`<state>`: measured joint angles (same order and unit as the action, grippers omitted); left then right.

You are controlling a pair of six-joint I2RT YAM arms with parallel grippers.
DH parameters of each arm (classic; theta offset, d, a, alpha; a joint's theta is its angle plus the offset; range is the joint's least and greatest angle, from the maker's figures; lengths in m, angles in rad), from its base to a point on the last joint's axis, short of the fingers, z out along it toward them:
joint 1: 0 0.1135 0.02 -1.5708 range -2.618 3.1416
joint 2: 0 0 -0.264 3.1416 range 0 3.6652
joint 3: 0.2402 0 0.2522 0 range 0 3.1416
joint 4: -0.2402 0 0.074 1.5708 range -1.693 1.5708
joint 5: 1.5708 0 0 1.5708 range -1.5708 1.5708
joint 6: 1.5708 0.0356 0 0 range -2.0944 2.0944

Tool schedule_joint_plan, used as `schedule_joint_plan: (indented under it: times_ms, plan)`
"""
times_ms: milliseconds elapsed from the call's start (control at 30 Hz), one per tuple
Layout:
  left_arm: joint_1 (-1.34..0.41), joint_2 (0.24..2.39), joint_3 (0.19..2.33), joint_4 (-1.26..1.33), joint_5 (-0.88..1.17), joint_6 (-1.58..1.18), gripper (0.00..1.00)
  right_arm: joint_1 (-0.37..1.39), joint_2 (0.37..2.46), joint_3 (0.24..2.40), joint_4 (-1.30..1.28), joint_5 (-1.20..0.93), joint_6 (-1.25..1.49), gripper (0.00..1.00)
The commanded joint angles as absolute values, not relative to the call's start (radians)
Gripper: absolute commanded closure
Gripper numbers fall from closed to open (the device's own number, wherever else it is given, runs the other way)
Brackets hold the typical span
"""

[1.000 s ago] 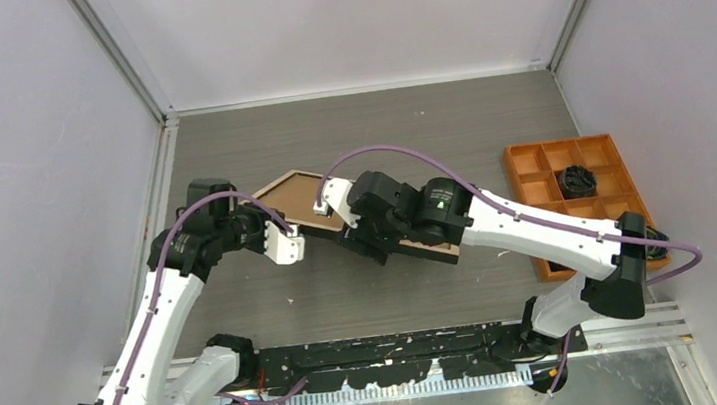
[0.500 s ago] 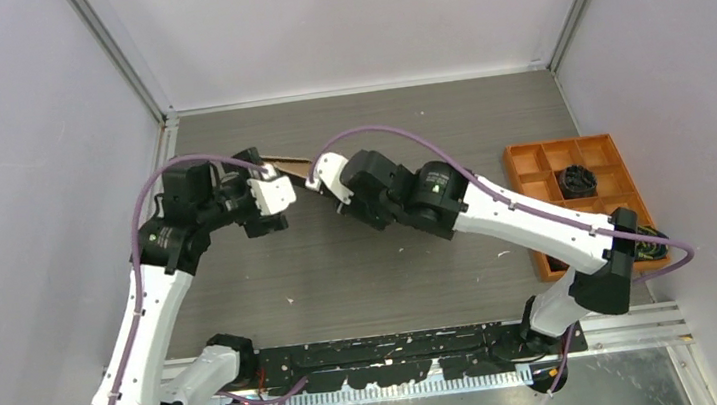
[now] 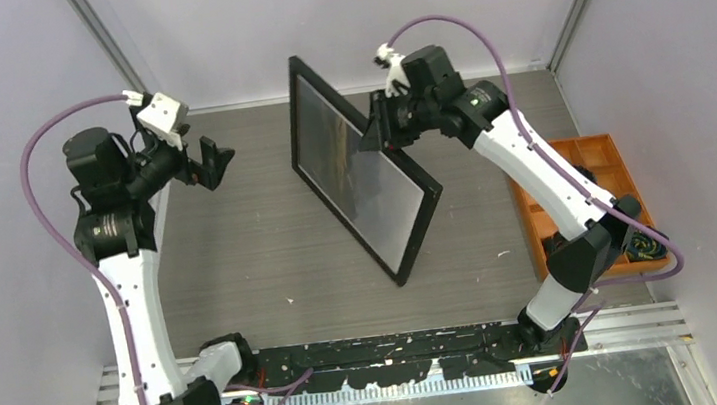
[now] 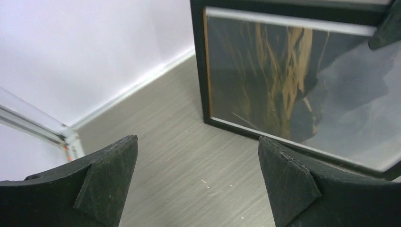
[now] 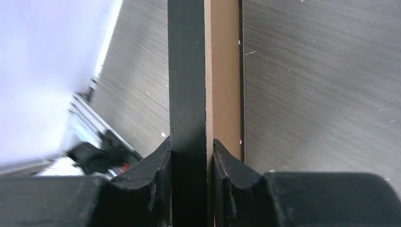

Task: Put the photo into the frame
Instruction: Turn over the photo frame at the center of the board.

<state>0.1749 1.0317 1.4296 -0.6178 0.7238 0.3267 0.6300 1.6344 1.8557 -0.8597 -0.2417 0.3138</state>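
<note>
The frame (image 3: pixel 297 118), black-edged, stands steeply tilted over the middle of the table. Behind its glass shows the photo (image 3: pixel 359 167), dark mountains with gold-brown streaks, plain in the left wrist view (image 4: pixel 283 80) inside the black frame border (image 4: pixel 198 61). My right gripper (image 3: pixel 374 132) is shut on the frame's upper right edge. In the right wrist view its gripper (image 5: pixel 191 142) pinches the black frame edge (image 5: pixel 187 71) together with a brown backing board (image 5: pixel 222 71). My left gripper (image 3: pixel 212 163) hangs open at the far left, apart from the frame, with only bare table between its fingers (image 4: pixel 108 175).
An orange compartment tray (image 3: pixel 601 140) lies at the table's right side, partly behind the right arm. White walls close in the back and both sides. The rail carrying the arm bases (image 3: pixel 390 350) runs along the near edge.
Both grippers were well above the table's middle with the frame between them. The right arm has since lifted it upright toward the back; the left gripper has opened and drawn away to the far left.
</note>
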Motion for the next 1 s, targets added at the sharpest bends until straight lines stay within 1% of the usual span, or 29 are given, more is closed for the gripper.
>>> schedule_joint_plan:
  times_ms: [0,100,267,467,600,800,867,900,933,967]
  plan:
    - [0.214,1.098,1.418,-0.689,0.834,0.259,0.0,0.503,1.601,1.789,-0.601,-0.513,0.629,0.85]
    - [0.215,1.139,1.384,-0.773,0.828,0.322,0.0,0.455,1.581,1.702,-0.551,-0.517,0.659,0.85]
    - [0.215,1.235,1.332,-0.854,0.737,0.331,0.0,0.396,1.495,1.429,-0.387,-0.478,0.735,0.84]
    - [0.216,1.251,1.172,-0.733,0.653,0.287,0.0,0.361,1.408,1.088,-0.2,-0.411,0.791,0.84]
    - [0.217,1.242,1.082,-0.675,0.614,0.281,0.0,0.35,1.376,0.899,-0.102,-0.355,0.787,0.81]
    - [0.215,1.244,0.968,-0.622,0.581,0.295,0.0,0.334,1.386,0.716,0.04,-0.279,0.752,0.78]
    - [0.216,1.234,0.93,-0.589,0.574,0.297,0.0,0.333,1.401,0.689,0.068,-0.267,0.735,0.73]
    - [0.215,1.228,0.91,-0.568,0.563,0.289,0.0,0.332,1.409,0.679,0.076,-0.257,0.728,0.68]
    - [0.216,1.221,0.884,-0.545,0.549,0.273,0.0,0.333,1.416,0.669,0.088,-0.254,0.723,0.59]
    - [0.216,1.217,0.869,-0.522,0.54,0.26,0.0,0.333,1.425,0.659,0.102,-0.253,0.719,0.55]
